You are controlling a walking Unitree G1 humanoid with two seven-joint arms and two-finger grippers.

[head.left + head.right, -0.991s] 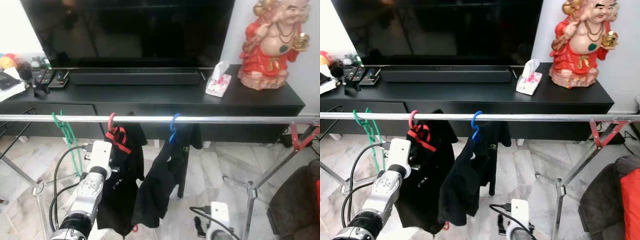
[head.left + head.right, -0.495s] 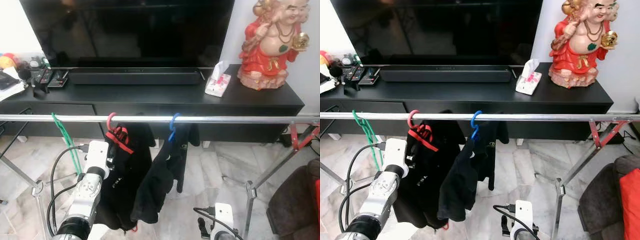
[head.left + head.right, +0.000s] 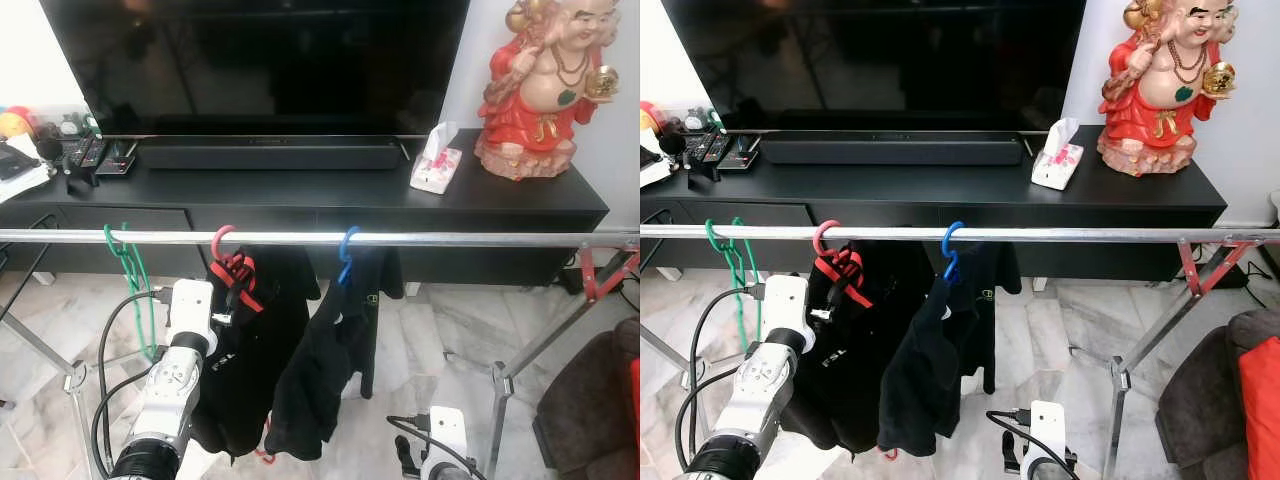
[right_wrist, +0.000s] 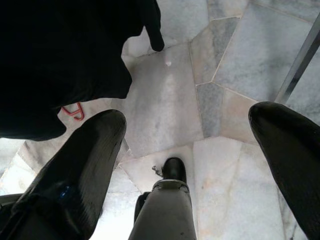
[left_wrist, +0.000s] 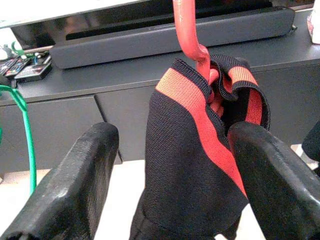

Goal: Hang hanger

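Observation:
A red hanger (image 3: 222, 243) hooks over the chrome rail (image 3: 470, 239) and carries a black garment (image 3: 250, 350) with a red-striped collar (image 5: 200, 125). My left gripper (image 5: 175, 165) is open at that collar, one finger (image 5: 85, 175) on each side. In the left eye view the left gripper (image 3: 232, 298) sits just below the rail beside the red hook. To the right, a blue hanger (image 3: 346, 252) holds another black garment (image 3: 325, 385). An empty green hanger (image 3: 130, 275) hangs at the left. My right gripper (image 4: 185, 145) is open, low over the floor.
Behind the rail stands a black TV cabinet (image 3: 300, 195) with a TV, a soundbar, a tissue pack (image 3: 437, 160) and a red figurine (image 3: 535, 85). The rack's legs (image 3: 510, 375) stand on marble floor. A dark seat (image 3: 595, 410) is at the right.
My left wrist has risen slightly beside the red hanger. The black garment on it has swung and spread to the right. The right arm has shifted a little.

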